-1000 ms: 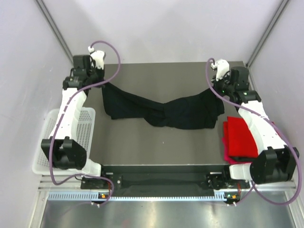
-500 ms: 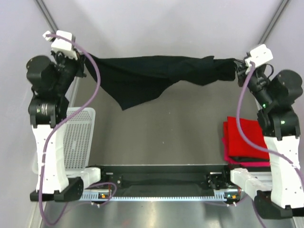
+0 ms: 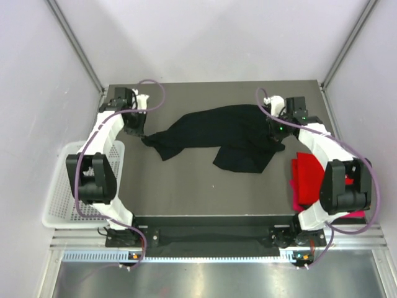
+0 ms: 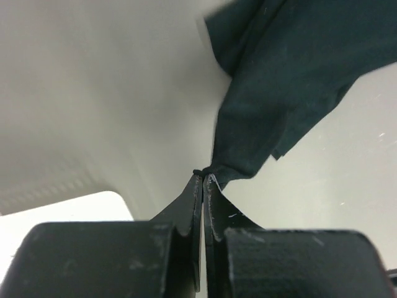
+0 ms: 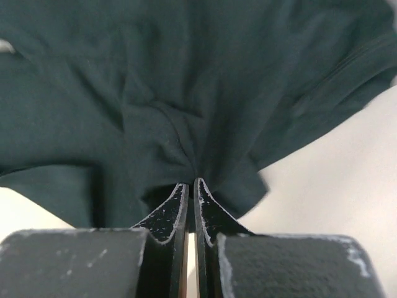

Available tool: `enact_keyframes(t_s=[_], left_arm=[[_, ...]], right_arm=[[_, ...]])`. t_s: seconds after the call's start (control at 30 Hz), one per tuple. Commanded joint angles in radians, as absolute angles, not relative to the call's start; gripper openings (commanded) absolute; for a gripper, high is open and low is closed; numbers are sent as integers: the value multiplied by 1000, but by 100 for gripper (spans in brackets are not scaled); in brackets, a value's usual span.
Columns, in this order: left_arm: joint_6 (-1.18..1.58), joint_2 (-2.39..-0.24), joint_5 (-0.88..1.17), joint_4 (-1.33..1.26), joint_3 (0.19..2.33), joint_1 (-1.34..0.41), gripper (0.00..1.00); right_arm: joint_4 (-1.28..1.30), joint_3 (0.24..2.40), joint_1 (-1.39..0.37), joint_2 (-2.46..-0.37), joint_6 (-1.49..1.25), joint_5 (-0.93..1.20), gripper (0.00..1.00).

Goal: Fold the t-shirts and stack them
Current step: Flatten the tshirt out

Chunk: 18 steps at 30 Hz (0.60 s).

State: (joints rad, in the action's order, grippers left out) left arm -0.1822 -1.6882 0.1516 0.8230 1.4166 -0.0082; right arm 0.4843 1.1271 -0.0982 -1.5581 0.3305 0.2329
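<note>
The black t-shirt (image 3: 223, 131) lies rumpled across the far half of the dark table (image 3: 186, 186), stretched between the two arms. My left gripper (image 3: 142, 135) is low at the shirt's left end, shut on a bunched corner of the black cloth (image 4: 273, 93); its tips (image 4: 203, 177) pinch the cloth. At the shirt's right end my right gripper (image 3: 277, 137) is shut on a fold of the same shirt (image 5: 186, 81), tips (image 5: 191, 184) buried in it. A folded red t-shirt (image 3: 311, 178) sits at the right edge, with a magenta one showing beneath it.
A white mesh basket (image 3: 61, 186) hangs off the table's left side. Grey walls with slanted metal posts (image 3: 74, 46) close in the back and sides. Purple cables loop over both arms.
Both arms swung the black shirt up, held it stretched in the air, then brought it down again. It now lies on the table, closer to the middle than a second ago.
</note>
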Motion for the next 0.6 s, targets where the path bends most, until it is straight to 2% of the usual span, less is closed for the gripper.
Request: enact_keyframes(t_s=[0.0,0.13,0.23,0.37,0.57], left_arm=[[-186,-1608,158,790,1558,-6,0],[-157,-1617,134,795,1660,-6,0],[-138,-1522,112,714,1677,-6,0],[-161,-1331,100,687,1635,-6,0],[-222,-1113,42,667,1585,-6,0]], right_arm=[[428,1247,-103,-1471,307,245,0],[410,1279,-103,-1416,310,248,0],[362,1275,-103,-1289,310,271,0],[448,1316,-103,-1160,327,304,0],[526,1262,-104,-944,365,379,0]])
